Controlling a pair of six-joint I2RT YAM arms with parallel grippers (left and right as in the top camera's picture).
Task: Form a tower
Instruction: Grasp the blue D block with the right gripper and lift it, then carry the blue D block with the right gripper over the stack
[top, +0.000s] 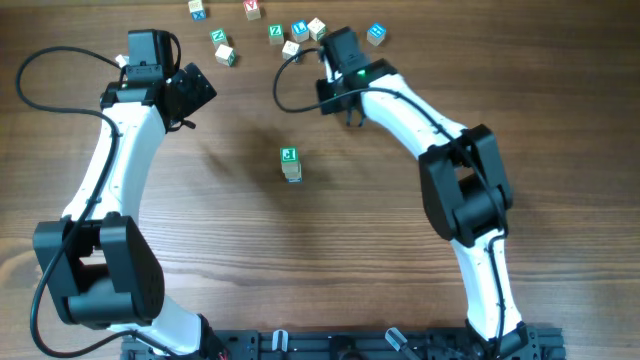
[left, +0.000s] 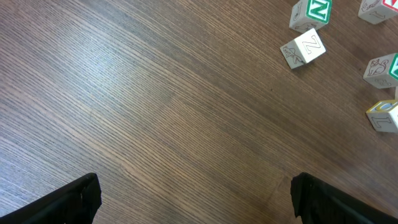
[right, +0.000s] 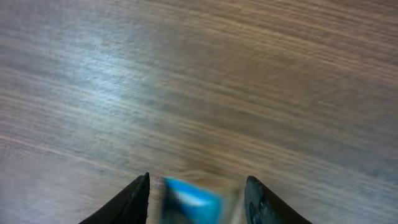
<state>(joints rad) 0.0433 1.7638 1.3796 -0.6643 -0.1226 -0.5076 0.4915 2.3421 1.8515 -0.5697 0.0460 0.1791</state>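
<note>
We are judging the tower (top: 290, 165) light, rigid, tippy; its flat sides suit pinching. The left end effector (left: 194, 186) is gaping; the right end effector (right: 198, 183) is straddling a blue cube (right: 189, 198), clamp unclear.

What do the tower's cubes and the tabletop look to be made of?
The tower: its cubes look like pale, matte wood, with a green printed face on top. A loose cube shows the same pale sides, with a letter and a line drawing. The table: brown wood grain with a slight sheen, possibly veneer or laminate.
</note>
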